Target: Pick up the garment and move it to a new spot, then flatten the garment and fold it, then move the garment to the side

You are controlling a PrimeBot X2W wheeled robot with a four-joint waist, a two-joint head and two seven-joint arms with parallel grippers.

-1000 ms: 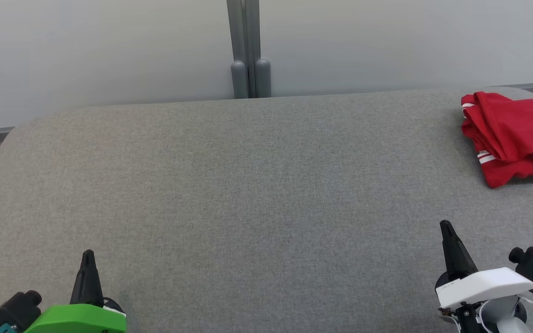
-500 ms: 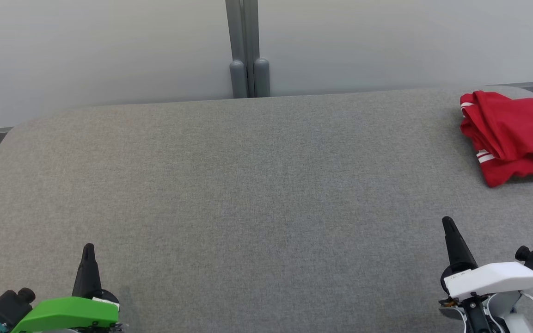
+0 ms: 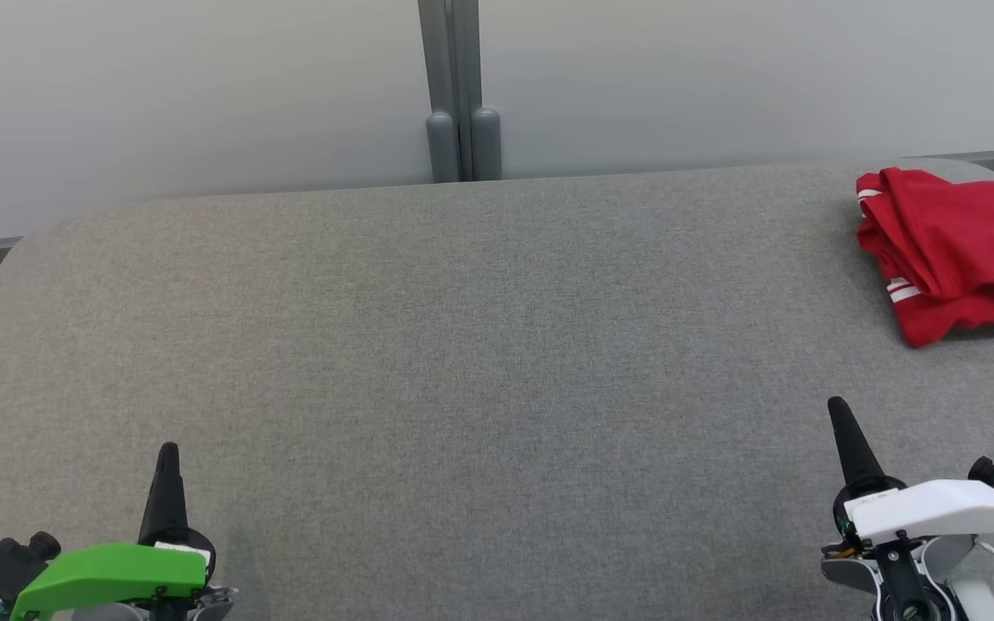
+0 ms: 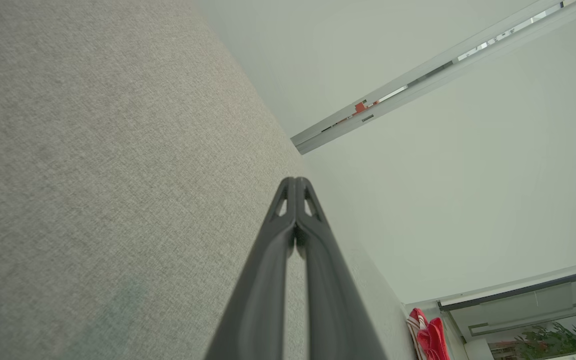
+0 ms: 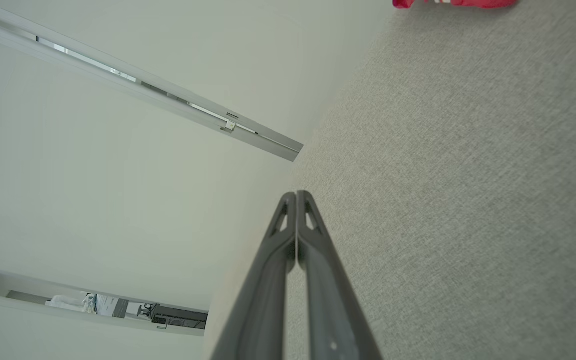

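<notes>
Red garment bunched at far right of grey fabric surface, cut off by frame edge, left gripper near left, right gripper near right, both with fingers pressed together, empty, bodies partly cropped

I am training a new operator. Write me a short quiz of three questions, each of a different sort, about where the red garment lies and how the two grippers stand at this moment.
1. Where on the grey fabric-covered surface does the bunched red garment with white stripes lie, seen from the head view?
A) near left corner
B) far right corner
C) centre
2. True or false: the green-cased left gripper holds the garment.
3. Fill in the missing word: the white-cased right gripper is ____ (open or shut).

Key: 1 B; 2 false; 3 shut.
</notes>
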